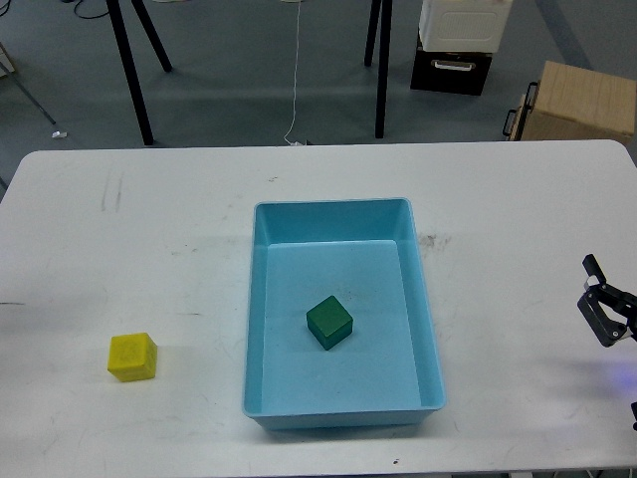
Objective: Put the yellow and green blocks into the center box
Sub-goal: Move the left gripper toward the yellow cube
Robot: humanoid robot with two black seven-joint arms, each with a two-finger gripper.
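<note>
one of the two cubes is already home: the small dark green matte block (329,324) sits on the flat floor of the large light-blue plastic tray (428,299), near its middle. the bright yellow matte block (132,357) lies on the white table (149,219) well to the left of the tray, nothing between them. next, by my reckoning, the unseen left arm must fetch it. right of the tray, the right gripper (603,301) hovers, fingers spread, grasping nothing. beyond the tray stand black stand legs (127,60), a black-and-white case (460,45) and a brown cardboard box (579,102).
</note>
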